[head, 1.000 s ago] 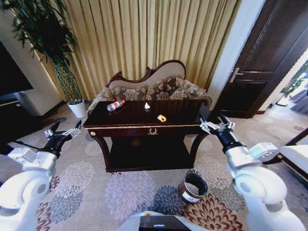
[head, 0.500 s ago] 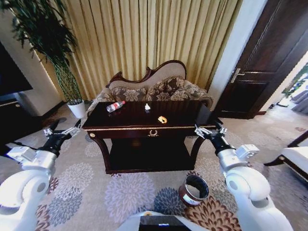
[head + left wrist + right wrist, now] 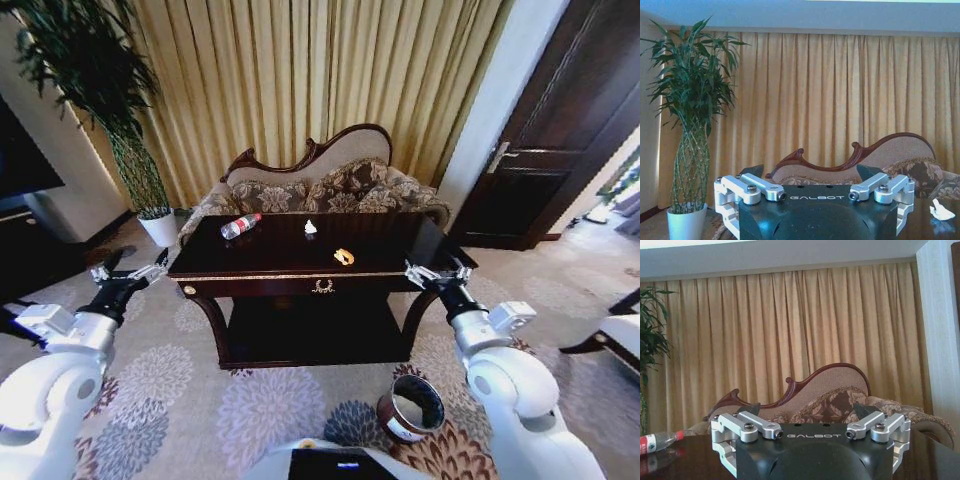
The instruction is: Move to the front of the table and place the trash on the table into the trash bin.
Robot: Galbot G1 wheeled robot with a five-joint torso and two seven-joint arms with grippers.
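Note:
The dark glossy table (image 3: 390,238) stands ahead in the head view, in front of the sofa. On its top lie the trash items: a clear bottle with a red label (image 3: 240,225) (image 3: 655,441) at the far left, a white paper bit (image 3: 310,228) (image 3: 941,210) in the middle, and an orange-yellow scrap (image 3: 344,257) nearer the front. The round reddish-brown trash bin (image 3: 411,408) sits on the carpet at the front right of the table. My left gripper (image 3: 125,282) (image 3: 810,172) hangs open, left of the table. My right gripper (image 3: 437,275) (image 3: 807,410) is open by the table's front right corner. Neither holds anything.
A carved-back floral sofa (image 3: 320,185) stands right behind the table before yellow curtains. A tall plant in a white pot (image 3: 160,226) is at the back left and a dark door (image 3: 560,150) at the right. Flowered carpet (image 3: 260,400) lies between me and the table.
The whole head view has shifted and the table looks slightly larger, so the camera has moved closer. My right arm drew inward toward the table's right corner. Both grippers stay open.

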